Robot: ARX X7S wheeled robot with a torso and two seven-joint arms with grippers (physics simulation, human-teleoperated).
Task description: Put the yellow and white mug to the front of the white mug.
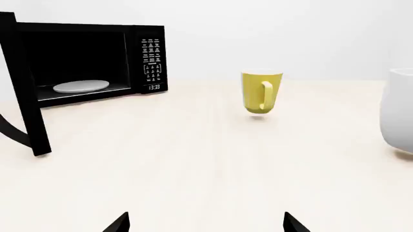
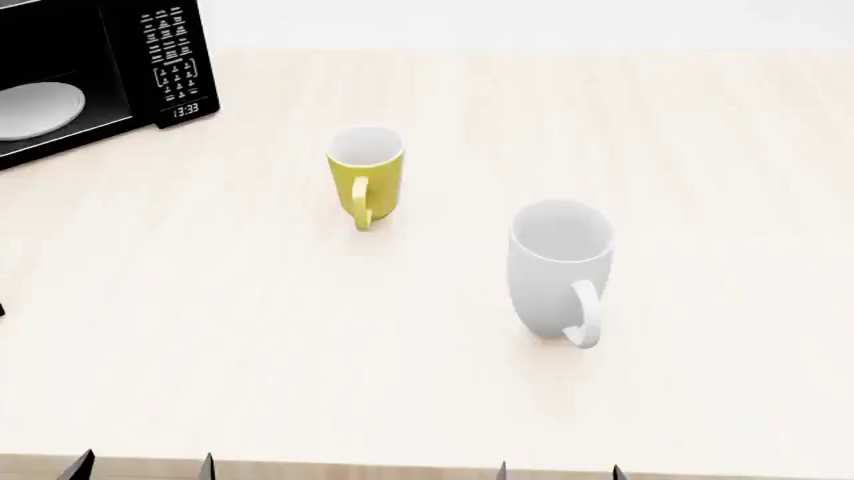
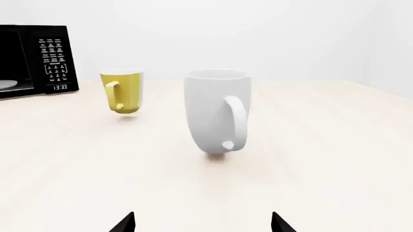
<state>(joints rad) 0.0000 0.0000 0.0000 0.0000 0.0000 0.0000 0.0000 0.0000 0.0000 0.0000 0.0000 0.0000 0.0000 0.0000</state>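
Both my arms are held low at the near edge of the desk. My left gripper and my right gripper show only fingertips, spread apart and holding nothing. The yellow and white mug stands upright on the desk, mouth up, handle turned toward me. It sits left of and farther back than the white mug, well apart from it. The white mug is upright too, its handle facing me.
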